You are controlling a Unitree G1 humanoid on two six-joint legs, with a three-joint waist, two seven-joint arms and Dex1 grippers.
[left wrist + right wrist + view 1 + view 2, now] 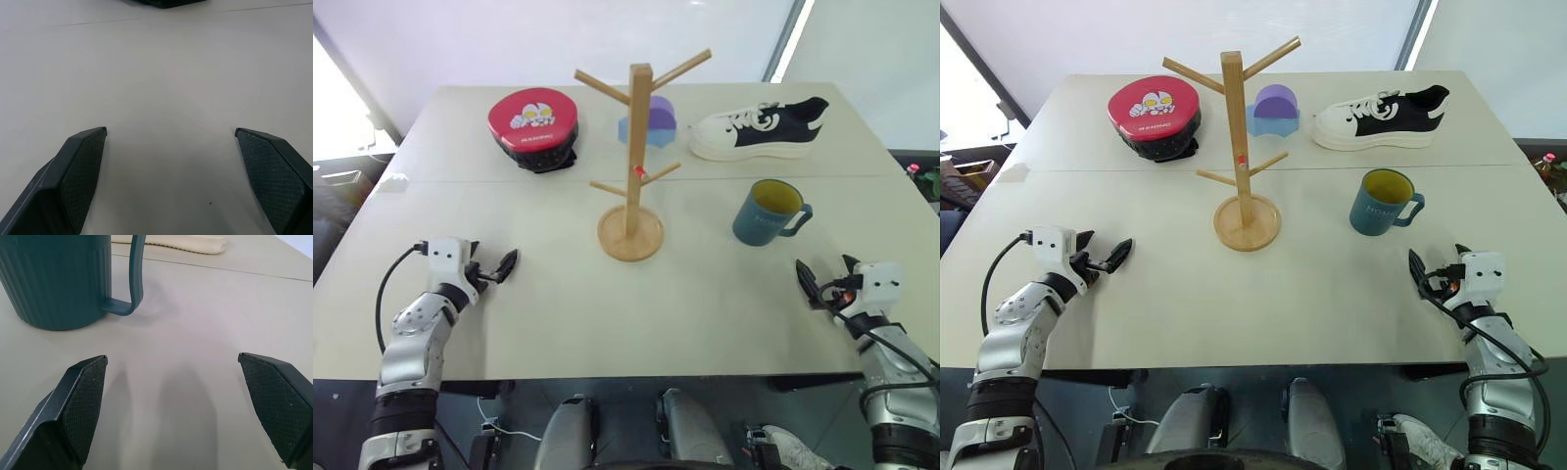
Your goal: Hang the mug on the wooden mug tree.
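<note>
The teal-blue mug (766, 212) with a yellow inside stands upright on the table, right of centre, its loop handle (799, 218) turned to the right. The wooden mug tree (634, 147) stands at the table's middle on its round base (629, 235), pegs bare. My right gripper (822, 274) rests low near the front right edge, open and empty, a short way in front of the mug (54, 279). My left gripper (494, 262) sits open and empty near the front left, over bare tabletop (161, 73).
At the back of the table (636, 323) lie a red round case (533, 122) with a cartoon print, a blue and purple block (651, 122) behind the tree, and a black-and-white sneaker (759, 127). A seam crosses the tabletop behind the tree's base.
</note>
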